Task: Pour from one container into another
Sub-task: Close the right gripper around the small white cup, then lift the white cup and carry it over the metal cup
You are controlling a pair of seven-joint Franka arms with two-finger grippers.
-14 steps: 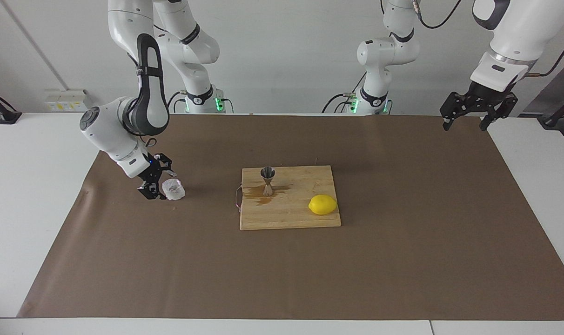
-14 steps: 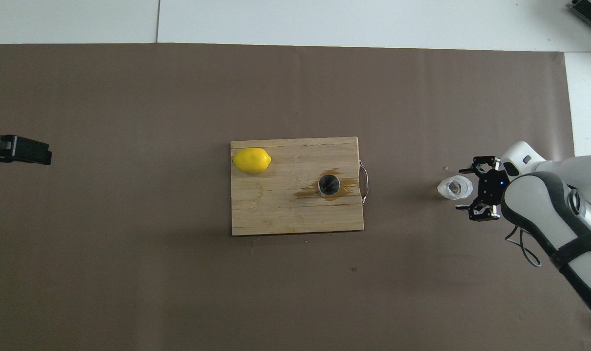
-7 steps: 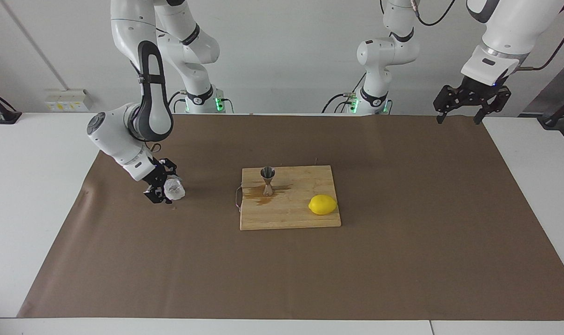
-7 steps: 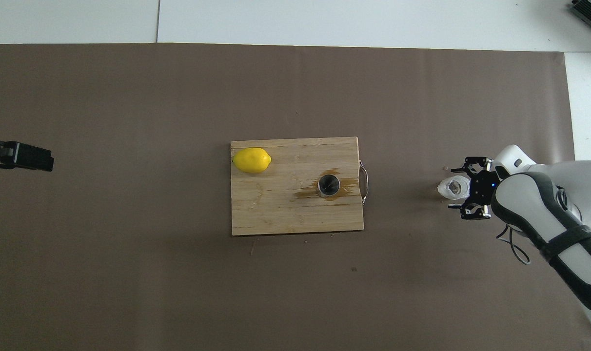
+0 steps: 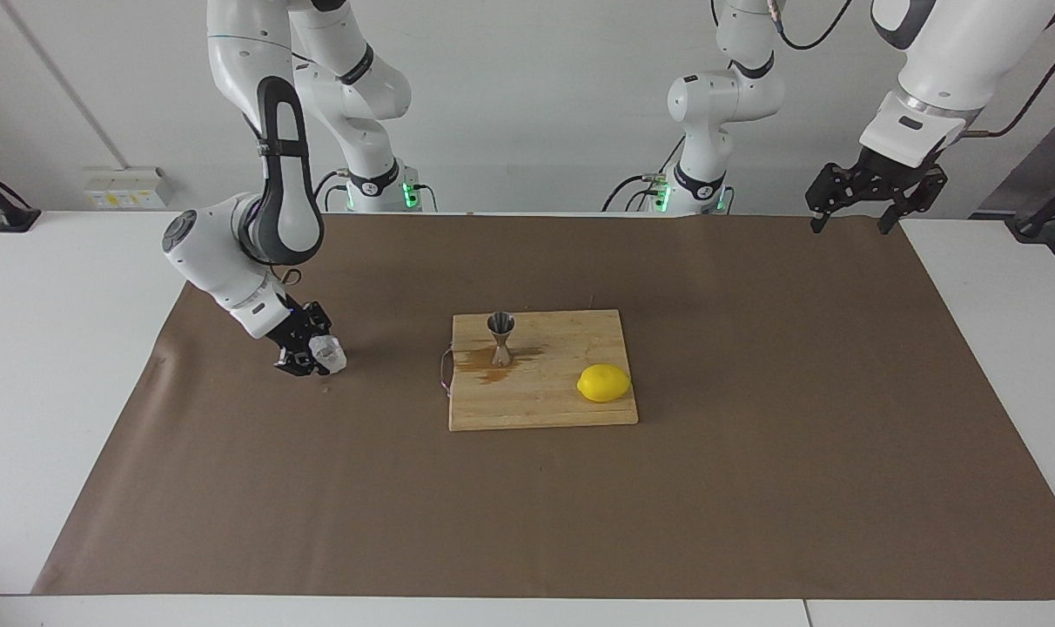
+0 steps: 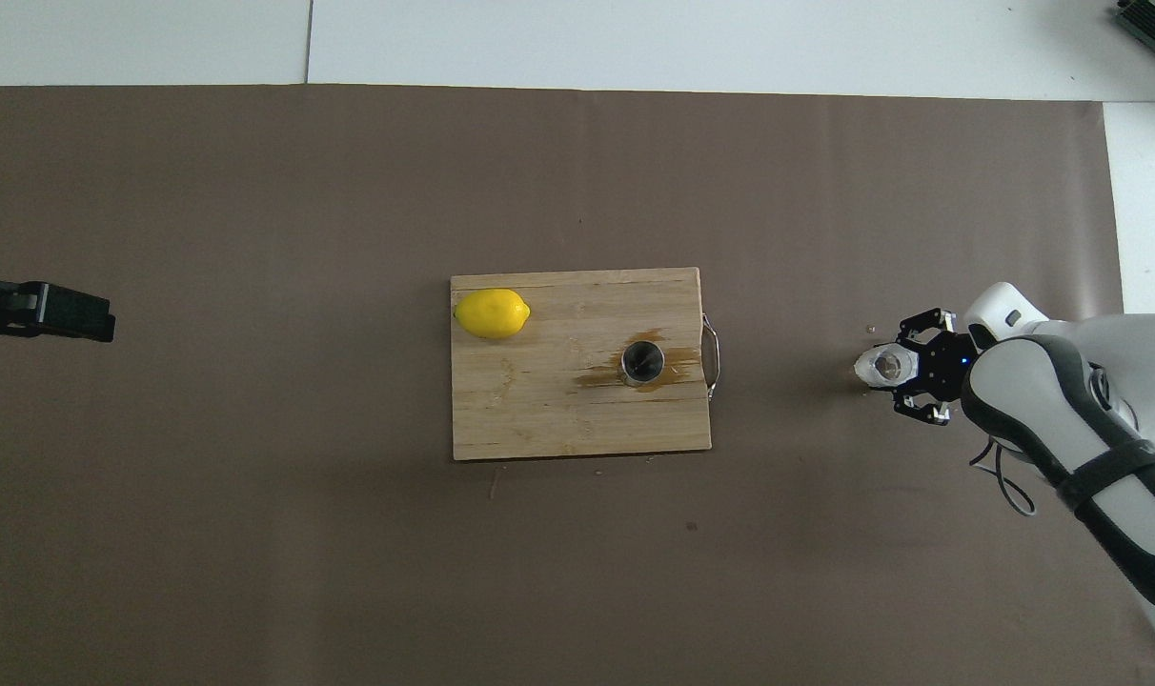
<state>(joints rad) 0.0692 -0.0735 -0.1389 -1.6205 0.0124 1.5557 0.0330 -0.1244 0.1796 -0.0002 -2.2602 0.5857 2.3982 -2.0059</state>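
Observation:
The clear crinkly tumbler (image 5: 330, 353) (image 6: 882, 365) stands on the brown mat toward the right arm's end of the table. My right gripper (image 5: 316, 356) (image 6: 900, 369) is low at the mat and shut on the tumbler's sides. The steel hourglass jigger (image 5: 500, 338) (image 6: 642, 362) stands upright on the wooden board (image 5: 545, 402) (image 6: 539, 419), at the board's edge nearest the tumbler. My left gripper (image 5: 848, 226) (image 6: 58, 316) hangs open and holds nothing, high over the mat's edge at the left arm's end, where that arm waits.
A yellow lemon (image 5: 603, 383) (image 6: 491, 313) lies on the board toward the left arm's end. A brown wet stain (image 5: 491, 375) spreads around the jigger's foot. A wire handle (image 6: 713, 357) sticks out of the board toward the tumbler. Brown paper (image 5: 754, 488) covers the table.
My right gripper moved in around the tumbler and closed on it. The left gripper drifted slightly toward the table's middle.

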